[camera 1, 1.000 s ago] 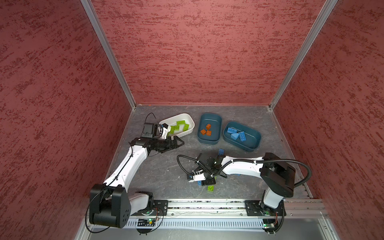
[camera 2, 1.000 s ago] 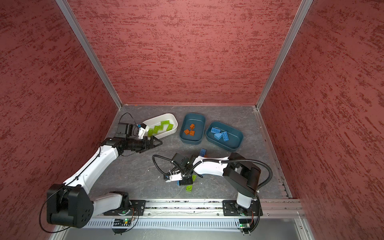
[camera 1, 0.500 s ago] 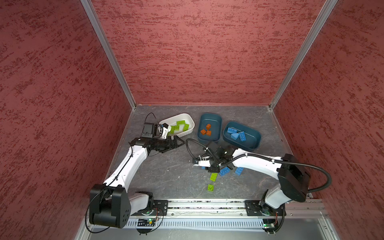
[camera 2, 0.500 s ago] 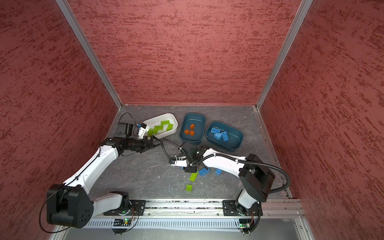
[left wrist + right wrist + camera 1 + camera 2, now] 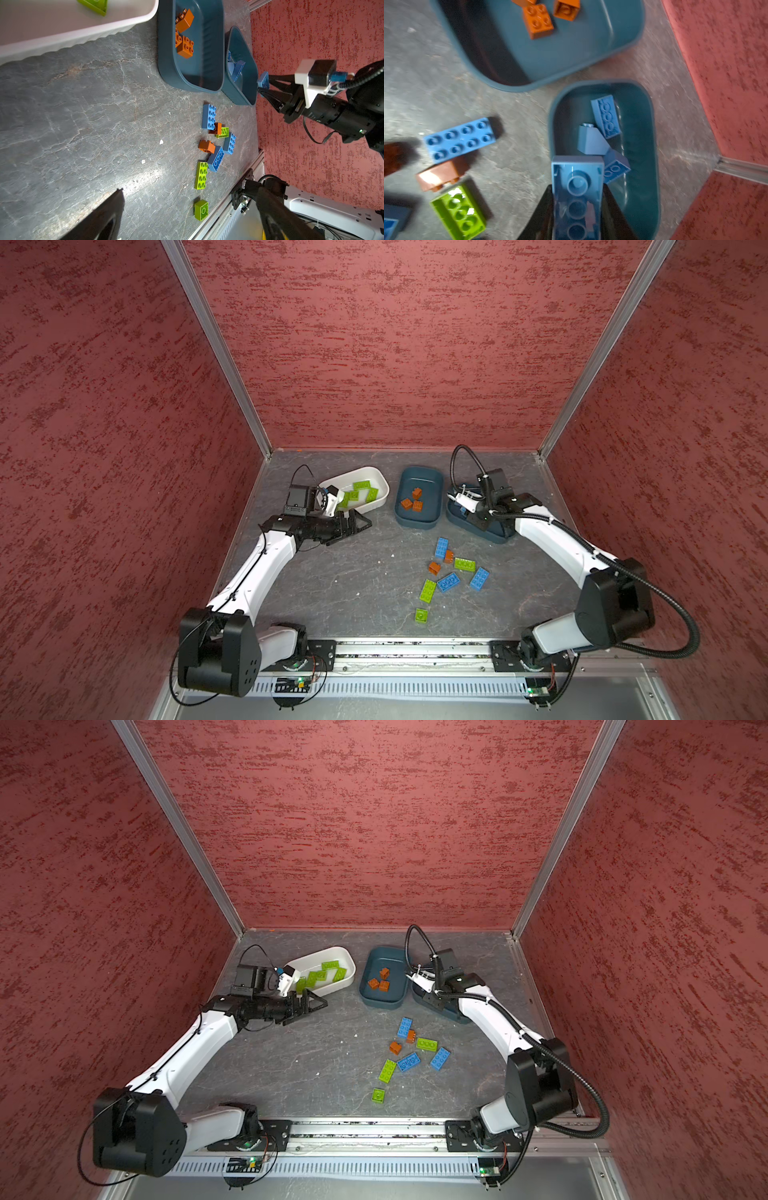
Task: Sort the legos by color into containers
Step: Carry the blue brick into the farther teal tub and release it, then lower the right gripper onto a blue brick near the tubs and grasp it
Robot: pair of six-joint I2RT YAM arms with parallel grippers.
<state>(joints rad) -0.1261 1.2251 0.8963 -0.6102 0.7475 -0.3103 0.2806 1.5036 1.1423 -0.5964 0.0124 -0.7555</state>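
Observation:
My right gripper [image 5: 577,188] is shut on a light blue brick [image 5: 577,170], held stud side down over the near end of the right teal tub [image 5: 652,128]. That tub holds three blue legos [image 5: 606,116]. The middle teal tub [image 5: 419,477] holds three orange bricks [image 5: 412,502], and the white tub [image 5: 384,485] holds several green ones. My left gripper [image 5: 359,519] stands open and empty on the table side of the white tub. Several loose legos [image 5: 448,583] in blue, green and orange lie on the table right of centre.
The loose bricks lie between the tubs and the front rail [image 5: 415,649], with one green square brick [image 5: 421,615] nearest the rail. Red walls close in the back and both sides. The right tub sits near the right wall.
My right gripper closed on a blue brick in the front pile and carried it back and right to above the right teal tub. The left arm has barely moved.

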